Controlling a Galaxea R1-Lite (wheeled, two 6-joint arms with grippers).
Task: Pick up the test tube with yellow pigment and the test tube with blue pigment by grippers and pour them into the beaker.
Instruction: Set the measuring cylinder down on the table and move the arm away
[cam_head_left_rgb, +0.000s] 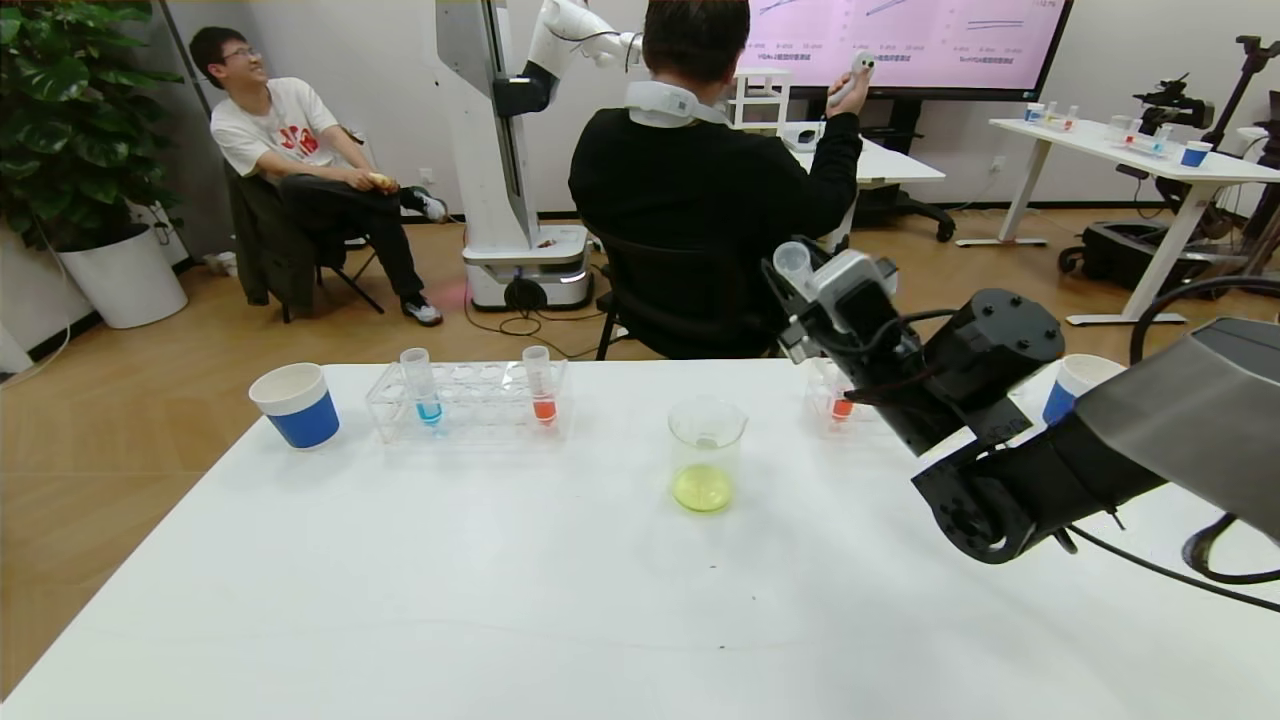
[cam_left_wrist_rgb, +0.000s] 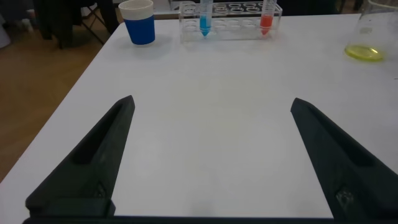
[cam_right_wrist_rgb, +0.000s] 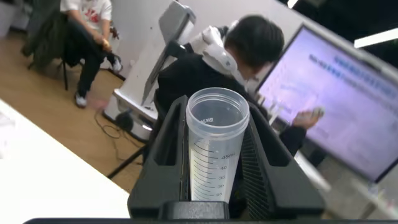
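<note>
My right gripper (cam_head_left_rgb: 800, 278) is shut on the test tube with yellow pigment (cam_head_left_rgb: 793, 262), raised above the table to the right of the beaker, mouth up and tilted. In the right wrist view the tube (cam_right_wrist_rgb: 214, 149) looks almost empty between the fingers (cam_right_wrist_rgb: 168, 143). The beaker (cam_head_left_rgb: 706, 450) stands mid-table with yellow-green liquid in its bottom; it also shows in the left wrist view (cam_left_wrist_rgb: 367, 37). The test tube with blue pigment (cam_head_left_rgb: 420, 385) stands in the left rack (cam_head_left_rgb: 470, 410), also seen in the left wrist view (cam_left_wrist_rgb: 204, 15). My left gripper (cam_left_wrist_rgb: 211, 102) is open and empty over the near left of the table.
An orange-red tube (cam_head_left_rgb: 540, 385) shares the left rack. A second rack with an orange-red tube (cam_head_left_rgb: 842, 402) sits behind my right arm. Blue-and-white paper cups stand far left (cam_head_left_rgb: 296, 403) and far right (cam_head_left_rgb: 1075, 385). A seated person is beyond the table's far edge.
</note>
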